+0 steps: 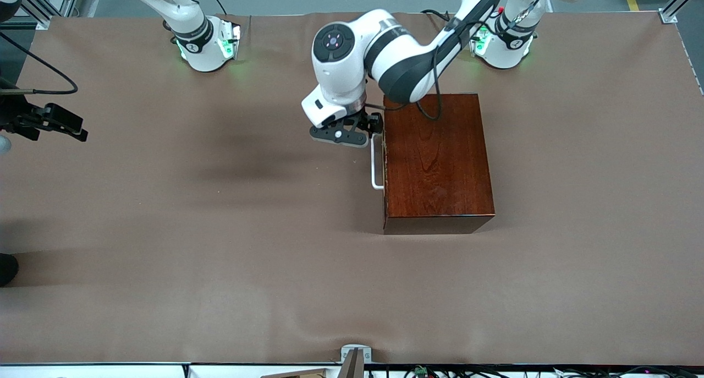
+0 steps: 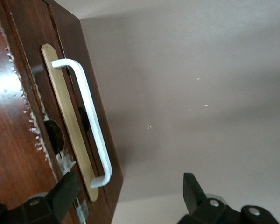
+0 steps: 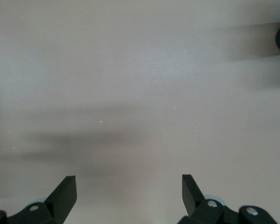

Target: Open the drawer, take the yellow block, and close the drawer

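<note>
The left gripper [image 1: 367, 129] is hanging just beside the end of the white handle [image 1: 376, 162] that lies farther from the front camera, its fingers [image 2: 61, 195] spread wide, one over the box's top edge and the other over bare tabletop [image 1: 220, 229]. The risk, as I judge it, is that the fingers are straddling the handle's corner rather than its bar, so closing here might be clipping the bend and slipping off, or dragging the whole box instead of the drawer [image 2: 74, 121]. The drawer is sitting fully shut in the glossy mahogany box [image 1: 437, 158], its front showing chipped edges and a pale strip under the handle. The yellow block is not showing anywhere. The right gripper [image 3: 129, 196] is waiting over bare tabletop toward the right arm's end, fingers spread.
</note>
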`<state>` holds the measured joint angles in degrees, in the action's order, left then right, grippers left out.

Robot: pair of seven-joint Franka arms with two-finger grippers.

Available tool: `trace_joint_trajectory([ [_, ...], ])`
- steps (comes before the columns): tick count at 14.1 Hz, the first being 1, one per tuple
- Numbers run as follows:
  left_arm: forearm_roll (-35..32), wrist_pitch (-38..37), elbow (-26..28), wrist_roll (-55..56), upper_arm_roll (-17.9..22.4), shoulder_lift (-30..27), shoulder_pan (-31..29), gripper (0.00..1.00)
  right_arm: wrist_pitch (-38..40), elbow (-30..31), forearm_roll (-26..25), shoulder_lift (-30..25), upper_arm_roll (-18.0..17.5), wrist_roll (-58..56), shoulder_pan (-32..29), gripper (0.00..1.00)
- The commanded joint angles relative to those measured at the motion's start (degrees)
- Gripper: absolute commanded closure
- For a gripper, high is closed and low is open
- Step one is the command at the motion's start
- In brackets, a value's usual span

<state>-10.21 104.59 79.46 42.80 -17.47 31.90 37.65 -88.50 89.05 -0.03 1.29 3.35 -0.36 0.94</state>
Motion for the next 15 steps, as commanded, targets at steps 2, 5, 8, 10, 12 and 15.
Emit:
trace_joint_trajectory([
  [2, -4.6, -0.4, -1.7, -0.1, 0.4, 2.4, 0.8, 0.00, 0.4, -1.2, -0.4, 0.6, 0.0, 1.0, 0.3, 0.00],
  [5, -6.8, -0.4, -1.7, 0.0, 0.5, 3.7, 0.6, 0.00, 0.4, -1.2, -0.4, 0.6, 0.0, 1.0, 0.3, 0.00],
  [8, -6.6, -0.4, -1.6, 0.1, 0.5, 4.9, 0.2, 0.00, 0.4, -1.2, -0.4, 0.6, 0.0, 0.9, 0.0, 0.00],
  [10, -6.5, -0.4, -1.7, 0.5, 0.5, 5.5, 0.3, 0.00, 0.4, -1.2, -0.3, 0.6, 0.0, 0.9, 0.0, 0.00],
  [12, -6.5, -0.1, -1.7, 0.6, 0.5, 6.2, 0.5, 0.00, 0.4, -1.2, -0.4, 0.6, 0.0, 0.9, 0.0, 0.00],
  [15, -6.5, 0.5, -1.8, 0.7, 0.5, 6.4, 0.2, 0.00, 0.4, -1.2, -0.4, 0.6, 0.0, 0.9, -0.1, 0.00],
])
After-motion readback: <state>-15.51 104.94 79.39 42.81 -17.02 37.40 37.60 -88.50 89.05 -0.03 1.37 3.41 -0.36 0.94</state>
